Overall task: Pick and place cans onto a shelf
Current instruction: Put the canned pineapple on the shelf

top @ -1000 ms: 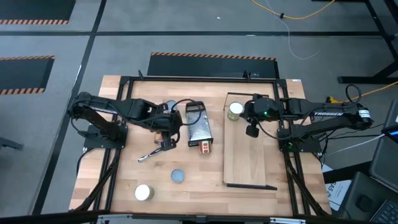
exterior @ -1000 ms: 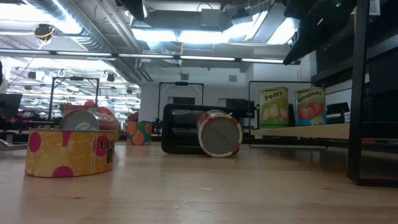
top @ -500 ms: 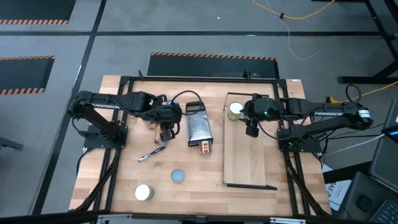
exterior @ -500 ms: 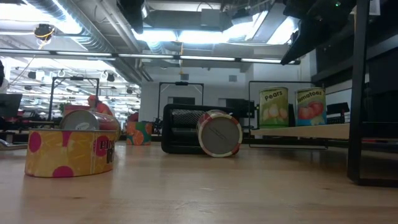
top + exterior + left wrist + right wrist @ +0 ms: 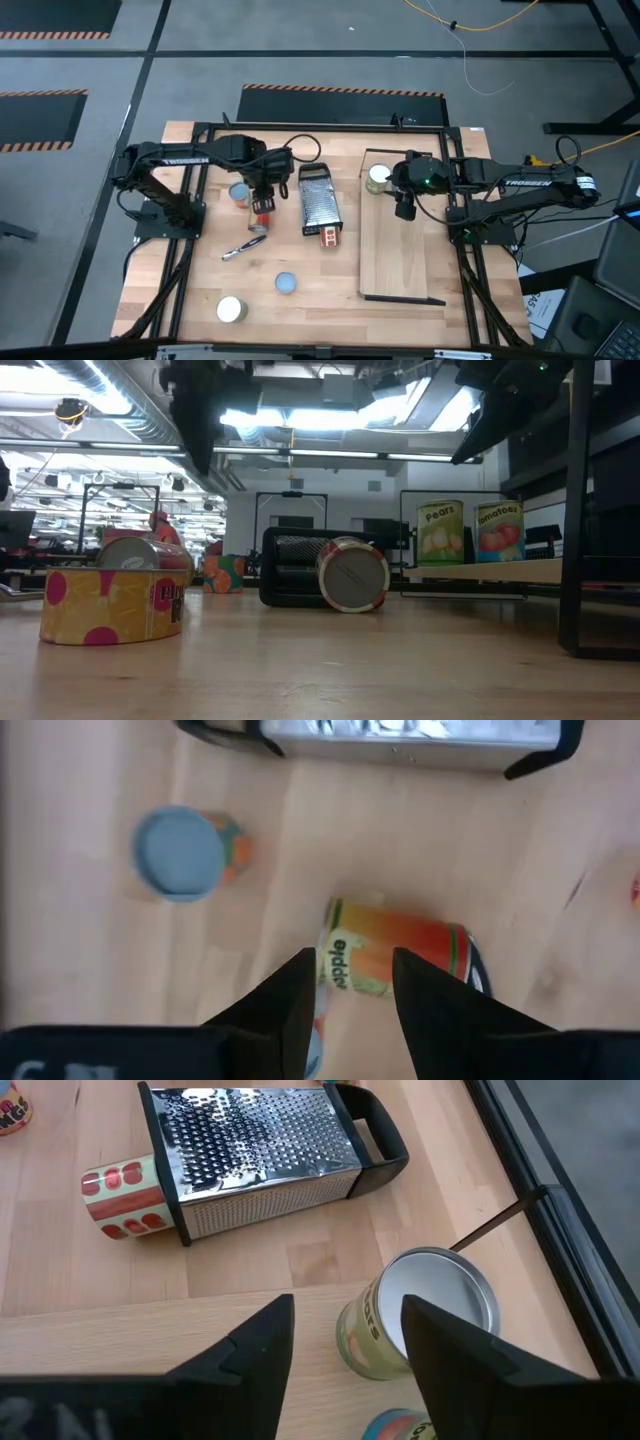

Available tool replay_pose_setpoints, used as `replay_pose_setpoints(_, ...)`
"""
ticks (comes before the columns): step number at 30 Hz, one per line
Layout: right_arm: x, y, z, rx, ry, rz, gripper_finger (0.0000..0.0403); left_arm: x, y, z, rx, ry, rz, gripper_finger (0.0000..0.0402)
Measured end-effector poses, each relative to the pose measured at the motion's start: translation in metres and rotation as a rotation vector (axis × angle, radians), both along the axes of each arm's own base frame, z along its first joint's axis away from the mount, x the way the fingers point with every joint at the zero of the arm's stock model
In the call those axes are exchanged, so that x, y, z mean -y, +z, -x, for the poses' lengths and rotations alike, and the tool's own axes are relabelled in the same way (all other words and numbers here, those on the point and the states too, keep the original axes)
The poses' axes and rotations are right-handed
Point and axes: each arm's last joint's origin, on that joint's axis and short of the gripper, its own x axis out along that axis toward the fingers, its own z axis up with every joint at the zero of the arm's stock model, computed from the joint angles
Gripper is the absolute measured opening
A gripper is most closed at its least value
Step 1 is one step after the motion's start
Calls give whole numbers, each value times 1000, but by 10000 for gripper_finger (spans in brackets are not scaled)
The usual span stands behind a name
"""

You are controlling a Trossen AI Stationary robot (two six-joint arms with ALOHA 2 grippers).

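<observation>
Nearest the low camera we see a yellow can (image 5: pixel 112 603) upright on the desk (image 5: pixel 300 300). Farther off, our left tool (image 5: pixel 349 982) hangs released above a can lying on its side (image 5: pixel 400 960). Farthest, our right tool (image 5: pixel 345 1335) hangs released over the shelf (image 5: pixel 400 260), above a silver-topped can (image 5: pixel 425 1315) standing there.

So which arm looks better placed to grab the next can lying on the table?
The left, probably. The left gripper hangs open right above the tipped-over orange-and-green can, away from the shelf. The right gripper is over the shelf, by an upright can already standing there.
</observation>
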Motion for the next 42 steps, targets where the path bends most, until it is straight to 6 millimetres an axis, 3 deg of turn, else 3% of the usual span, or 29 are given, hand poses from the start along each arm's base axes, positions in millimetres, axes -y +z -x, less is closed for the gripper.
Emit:
replay_pose_setpoints(10,0,0,0,-1,-1,-1,190,-49,-45,23,7,59,248,127)
replay_pose_setpoints(17,0,0,0,-1,-2,-3,190,-69,-64,37,56,109,352,127)
replay_pose_setpoints(25,0,0,0,-1,-2,-3,191,-74,-82,42,104,129,382,127)
replay_pose_setpoints(36,0,0,0,-1,-2,-3,191,-67,-108,50,100,133,443,127)
replay_pose_setpoints(42,0,0,0,-1,-2,-3,191,-65,-113,51,107,127,464,126)
